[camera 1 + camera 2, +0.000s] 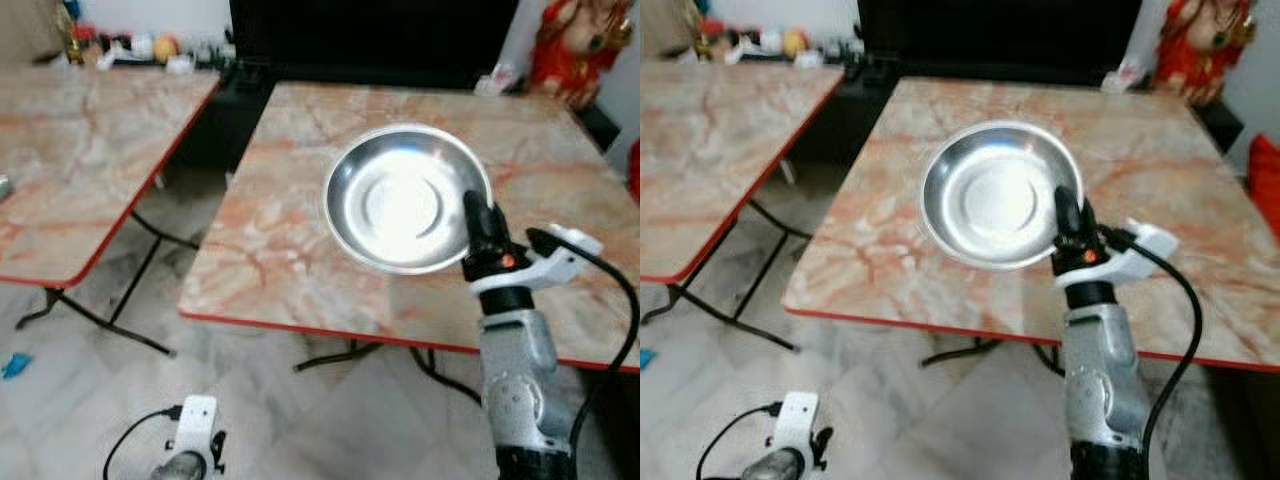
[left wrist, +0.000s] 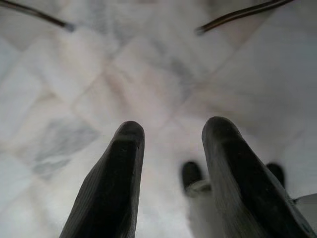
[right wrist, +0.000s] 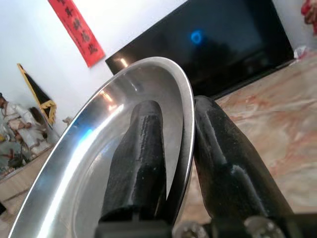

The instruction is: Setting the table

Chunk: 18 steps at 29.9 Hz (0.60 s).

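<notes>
A round steel plate (image 1: 405, 200) hovers over the near half of the marble-patterned table (image 1: 260, 250). My right gripper (image 1: 478, 215) is shut on the plate's near right rim. In the right wrist view the plate's rim (image 3: 185, 114) runs between the two black fingers (image 3: 141, 153), one inside the bowl and one outside. My left arm hangs low by the floor; in the left wrist view its gripper (image 2: 171, 144) is open over white tiles, holding nothing.
A second marble-patterned table (image 1: 80, 150) stands to the left, with a floor gap between the two. A black TV screen (image 1: 380, 40) stands behind the table. A red figurine (image 1: 580, 45) is at the far right corner. Folding legs (image 1: 100, 315) cross the tiled floor.
</notes>
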Motion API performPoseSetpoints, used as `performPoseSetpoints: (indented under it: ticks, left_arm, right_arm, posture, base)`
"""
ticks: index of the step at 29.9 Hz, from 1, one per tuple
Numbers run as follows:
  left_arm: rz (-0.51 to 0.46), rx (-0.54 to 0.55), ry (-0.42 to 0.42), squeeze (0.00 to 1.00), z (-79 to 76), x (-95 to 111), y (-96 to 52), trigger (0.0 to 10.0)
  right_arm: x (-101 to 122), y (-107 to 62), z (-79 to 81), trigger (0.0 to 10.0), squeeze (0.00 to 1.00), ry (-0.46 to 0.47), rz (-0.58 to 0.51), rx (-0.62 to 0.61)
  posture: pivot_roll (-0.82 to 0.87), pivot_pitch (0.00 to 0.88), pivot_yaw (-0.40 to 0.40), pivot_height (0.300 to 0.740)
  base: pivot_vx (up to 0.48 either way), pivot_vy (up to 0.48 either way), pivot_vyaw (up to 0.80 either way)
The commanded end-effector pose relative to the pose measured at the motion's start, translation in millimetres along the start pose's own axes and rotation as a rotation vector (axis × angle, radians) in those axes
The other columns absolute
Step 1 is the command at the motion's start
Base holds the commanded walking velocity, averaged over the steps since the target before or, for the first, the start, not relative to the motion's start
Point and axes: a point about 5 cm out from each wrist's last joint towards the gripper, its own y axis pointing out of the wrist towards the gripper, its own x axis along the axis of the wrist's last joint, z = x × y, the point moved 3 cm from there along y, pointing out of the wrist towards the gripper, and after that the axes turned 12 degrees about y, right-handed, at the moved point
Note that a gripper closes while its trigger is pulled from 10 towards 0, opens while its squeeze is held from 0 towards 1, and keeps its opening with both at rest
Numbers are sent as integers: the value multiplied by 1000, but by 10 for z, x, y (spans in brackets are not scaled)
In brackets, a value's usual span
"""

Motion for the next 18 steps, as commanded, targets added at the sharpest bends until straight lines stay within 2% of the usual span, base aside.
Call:
performPoseSetpoints:
  ticks: [1,9,15,18]
  left_arm:
    - [27,-1,2,0,31,-88,-17,10000]
    - [25,-5,-9,0,36,-88,-17,10000]
    - [25,-6,-10,0,39,-86,-17,10000]
    - [28,-8,-11,0,37,-89,-16,10000]
  right_arm:
    - [-9,45,104,10000,0,5,-1,35]
    - [-23,57,57,10000,0,2,8,0]
    - [-43,61,48,10000,0,1,18,-5]
    - [-39,59,55,10000,0,0,9,-2]
  posture:
    - [-20,32,-17,740]
    - [-19,32,-16,740]
    - [-20,31,-15,740]
    - [-20,31,-16,740]
  base:
    - [0,0,0]
    - [0,0,0]
    - [0,0,-703]
    - [0,0,0]
